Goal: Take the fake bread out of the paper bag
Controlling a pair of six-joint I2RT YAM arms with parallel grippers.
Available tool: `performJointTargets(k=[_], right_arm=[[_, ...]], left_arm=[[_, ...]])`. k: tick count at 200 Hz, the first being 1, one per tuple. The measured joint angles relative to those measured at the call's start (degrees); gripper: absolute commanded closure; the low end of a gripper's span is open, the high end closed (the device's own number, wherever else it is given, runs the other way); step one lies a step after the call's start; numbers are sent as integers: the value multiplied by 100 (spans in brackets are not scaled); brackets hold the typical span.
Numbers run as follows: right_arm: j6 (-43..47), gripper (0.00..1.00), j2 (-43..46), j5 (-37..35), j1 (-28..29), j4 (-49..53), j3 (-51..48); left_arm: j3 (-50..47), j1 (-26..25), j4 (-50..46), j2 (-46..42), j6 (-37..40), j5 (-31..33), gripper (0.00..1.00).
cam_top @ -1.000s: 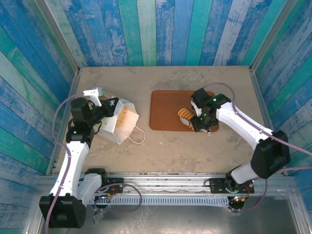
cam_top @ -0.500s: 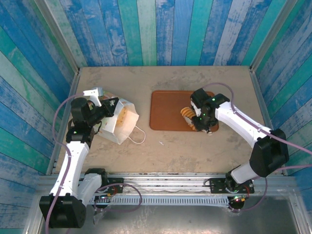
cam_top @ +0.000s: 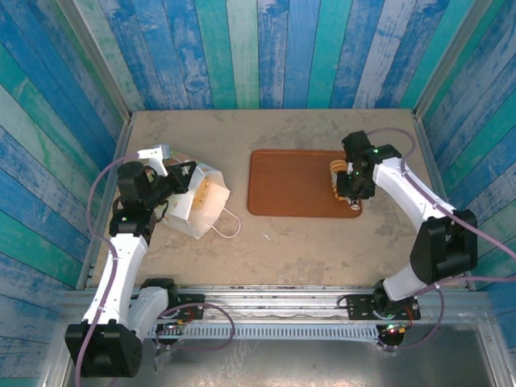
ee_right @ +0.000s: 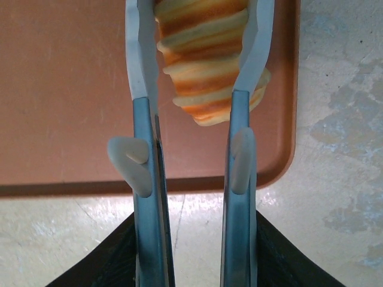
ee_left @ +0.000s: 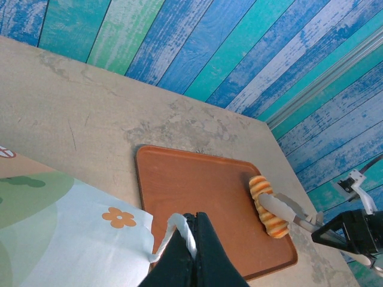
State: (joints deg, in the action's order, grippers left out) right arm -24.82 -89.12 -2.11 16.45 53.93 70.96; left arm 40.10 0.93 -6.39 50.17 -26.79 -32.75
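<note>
Right wrist view: the right gripper [ee_right: 200, 24] pinches a striped roll [ee_right: 206, 78] of fake bread across its ridged middle, over a corner of the tray [ee_right: 66, 89]; it looks light, stiff, slippery (likely plastic). The left gripper [ee_left: 192, 233] clamps the paper bag [ee_left: 72, 227] by its handle [ee_left: 172, 230].

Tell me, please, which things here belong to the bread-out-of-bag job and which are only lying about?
Belong to the job: paper bag, pinched by the left end effector; striped roll, gripped in the right end effector.
Only lying about: brown tray under the roll; table; plank walls.
</note>
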Motion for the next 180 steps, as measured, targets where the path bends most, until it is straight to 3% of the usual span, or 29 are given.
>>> performJointTargets(k=[73, 151, 180], right_arm=[[-841, 53, -326, -199, -59, -254, 144], [-564, 50, -588, -258, -111, -297, 365], [-501, 56, -634, -258, -122, -302, 365]], left_arm=[[0, 11, 0, 0, -4, 2, 99], [0, 15, 0, 0, -4, 4, 99], [0, 15, 0, 0, -2, 4, 99]])
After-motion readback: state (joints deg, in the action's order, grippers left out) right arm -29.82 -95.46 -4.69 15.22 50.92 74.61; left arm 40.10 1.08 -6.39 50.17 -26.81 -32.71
